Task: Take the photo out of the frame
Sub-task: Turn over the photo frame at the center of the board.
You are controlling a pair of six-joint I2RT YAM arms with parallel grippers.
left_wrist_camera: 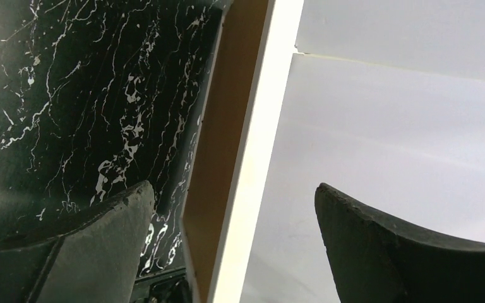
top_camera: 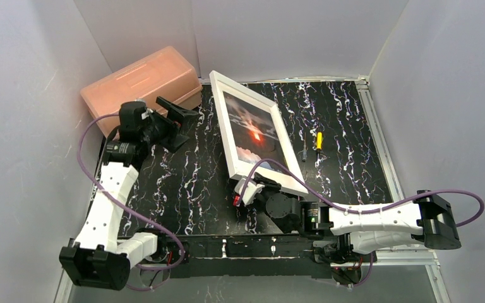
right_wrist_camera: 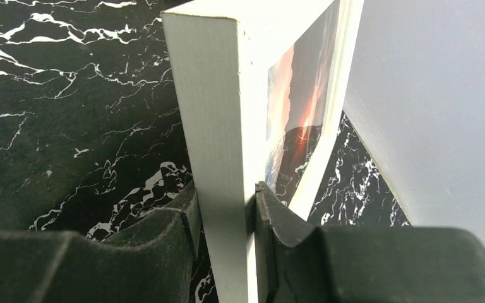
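The frame (top_camera: 227,120) is tilted up on edge over the black marbled table, front side toward the right. The photo (top_camera: 257,130), an orange-red glow over dark rocks, sits inside it. My right gripper (top_camera: 252,183) is shut on the frame's near white edge; in the right wrist view the gripper (right_wrist_camera: 227,208) has both pads pressed on the white border (right_wrist_camera: 211,113), with the photo (right_wrist_camera: 297,107) just beyond. My left gripper (top_camera: 186,126) is open beside the frame's far left edge. In the left wrist view the gripper (left_wrist_camera: 233,188) straddles the white edge (left_wrist_camera: 259,145) and brown back (left_wrist_camera: 221,145) without touching.
A pink plastic box (top_camera: 142,82) lies at the back left, close behind the left gripper. A yellow-handled screwdriver (top_camera: 319,140) and a smaller tool (top_camera: 304,152) lie right of the frame. White walls enclose the table on three sides.
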